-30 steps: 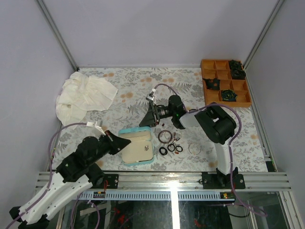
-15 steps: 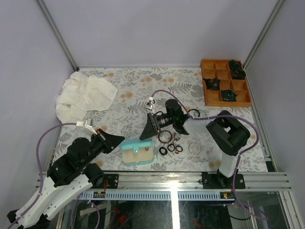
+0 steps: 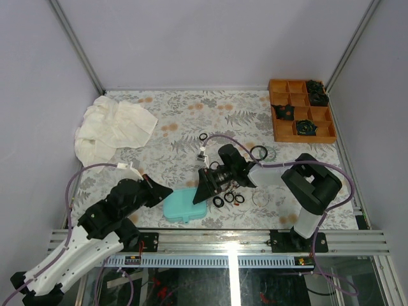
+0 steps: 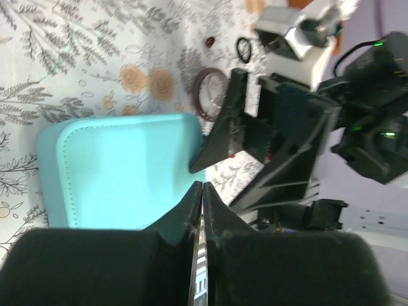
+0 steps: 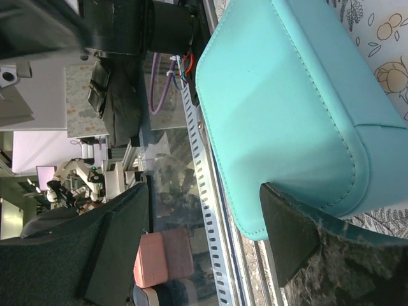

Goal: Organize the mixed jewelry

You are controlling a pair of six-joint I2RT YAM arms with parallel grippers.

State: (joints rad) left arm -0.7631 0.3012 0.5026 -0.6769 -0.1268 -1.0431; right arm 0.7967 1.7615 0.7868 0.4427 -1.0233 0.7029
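The teal case (image 3: 183, 204) lies closed on the floral mat, near the front. My left gripper (image 3: 163, 190) is shut and empty, its tips at the case's left edge; in the left wrist view (image 4: 203, 191) the tips rest over the case's lid (image 4: 121, 169). My right gripper (image 3: 203, 191) is open at the case's right side; in the right wrist view (image 5: 197, 236) one finger (image 5: 287, 233) touches the lid's edge (image 5: 287, 115). Three small black rings (image 3: 228, 199) lie right of the case. A reddish-brown bangle (image 4: 207, 95), a black bangle (image 3: 258, 152) and a clear bangle (image 3: 260, 197) lie nearby.
An orange compartment tray (image 3: 301, 118) with dark clumps stands at the back right. A crumpled white cloth (image 3: 111, 129) lies at the back left. A lone black ring (image 3: 203, 136) lies mid-mat. The metal rail (image 3: 229, 242) runs along the front edge.
The case's lid was open a second ago and is now closed. My right gripper moved down and toward the front with the lid. My left gripper stayed by the case's left edge.
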